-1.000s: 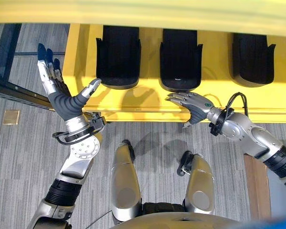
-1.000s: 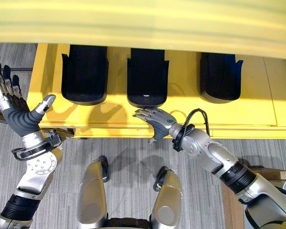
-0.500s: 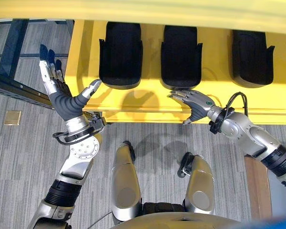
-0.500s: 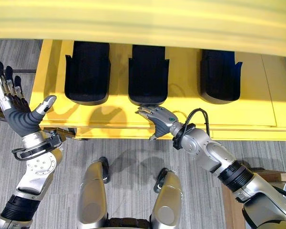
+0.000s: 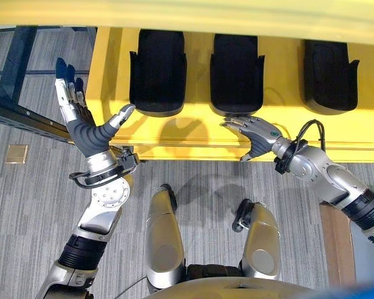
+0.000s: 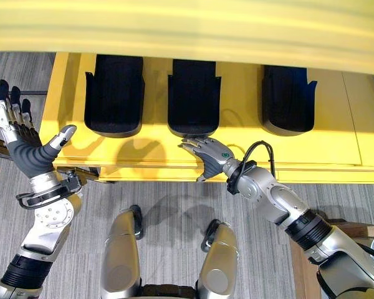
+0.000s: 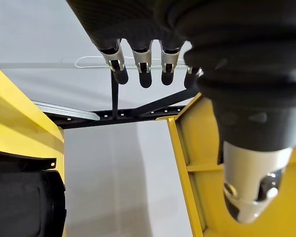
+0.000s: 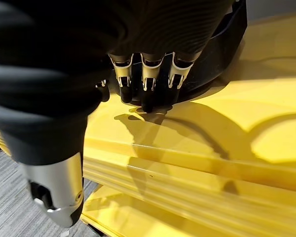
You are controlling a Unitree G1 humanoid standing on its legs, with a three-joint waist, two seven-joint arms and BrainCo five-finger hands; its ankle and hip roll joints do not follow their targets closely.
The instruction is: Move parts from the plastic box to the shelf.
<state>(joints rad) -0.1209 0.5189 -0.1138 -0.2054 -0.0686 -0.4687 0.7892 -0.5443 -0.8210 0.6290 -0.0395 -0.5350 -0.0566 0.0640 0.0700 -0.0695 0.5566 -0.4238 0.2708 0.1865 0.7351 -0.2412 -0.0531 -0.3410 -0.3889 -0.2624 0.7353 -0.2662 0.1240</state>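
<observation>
A yellow shelf (image 5: 193, 134) is carrying three black parts in a row along its length, each lying well apart from the next. The left part (image 5: 156, 71) is sitting near the shelf's left end, the middle part (image 5: 237, 75) at the centre, and the right part (image 5: 329, 75) toward the right end.

The robot's right hand (image 5: 257, 132) is reaching over the shelf's front edge, its straight, relaxed fingers (image 8: 147, 86) lying palm-down with their dark tips resting on the yellow surface just at the near rim of the middle part. Whether the tips are actually touching the part cannot be told. The thumb is hanging below the front edge, and the hand is holding nothing.

The left hand (image 5: 84, 128) is hovering off the shelf's left front corner, raised with palm open, fingers spread and pointing away from the robot, thumb stretched toward the left part without touching it. It too is carrying nothing. Through the left wrist view a black metal frame (image 7: 123, 114) is showing beyond the fingertips, beside the shelf's left end. Grey carpeted floor (image 5: 31, 205) is lying below the shelf's front edge.
</observation>
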